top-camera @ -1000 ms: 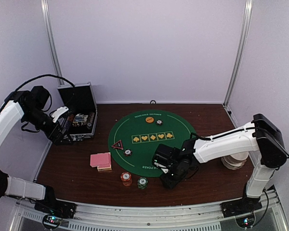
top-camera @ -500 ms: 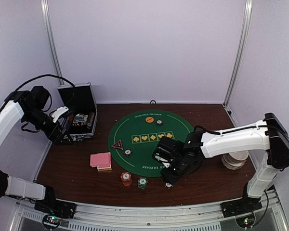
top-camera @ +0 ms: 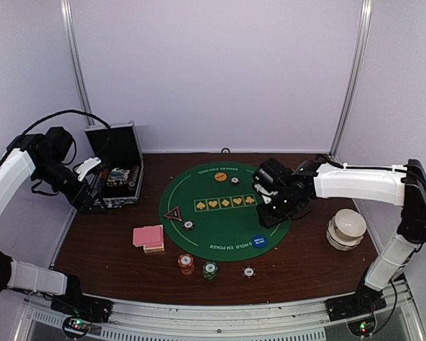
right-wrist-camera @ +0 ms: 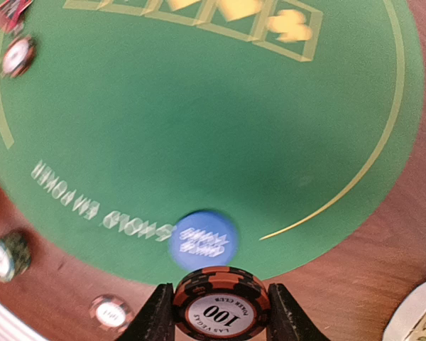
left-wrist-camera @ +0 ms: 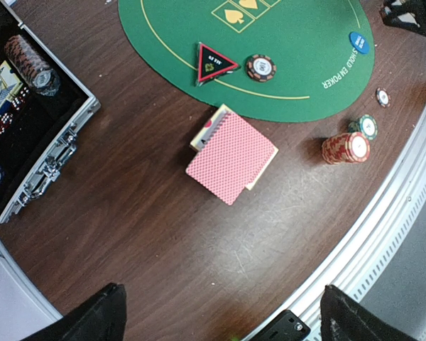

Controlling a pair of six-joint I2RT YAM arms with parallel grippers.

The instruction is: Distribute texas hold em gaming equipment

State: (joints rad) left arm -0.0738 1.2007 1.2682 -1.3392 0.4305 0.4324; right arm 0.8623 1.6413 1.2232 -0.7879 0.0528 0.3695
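Note:
My right gripper (right-wrist-camera: 221, 312) is shut on a short stack of orange-and-black "100" poker chips (right-wrist-camera: 221, 298). It hovers above the right side of the green mat (top-camera: 213, 224); in the top view this gripper (top-camera: 273, 206) hides the chips. A blue marker disc (right-wrist-camera: 202, 238) lies below it on the mat's near edge, and a single chip (right-wrist-camera: 111, 311) lies on the wood. The left gripper (left-wrist-camera: 224, 327) is open with nothing in it, high beside the open case (top-camera: 117, 170). Pink-backed cards (left-wrist-camera: 232, 156), a black-red triangle (left-wrist-camera: 211, 62) and red (left-wrist-camera: 348, 148) and green (left-wrist-camera: 366, 126) chip stacks lie below.
A white round container (top-camera: 346, 229) stands on the table at the right. An orange disc (top-camera: 220, 176) and a chip (top-camera: 235, 180) lie at the mat's far side, and another chip (top-camera: 189, 225) next to the triangle. The case holds more chips (left-wrist-camera: 28, 60).
The right gripper has risen and swung back and right from the mat's near edge, carrying the chips. The blue disc and a single chip now show where it was. The left arm is still.

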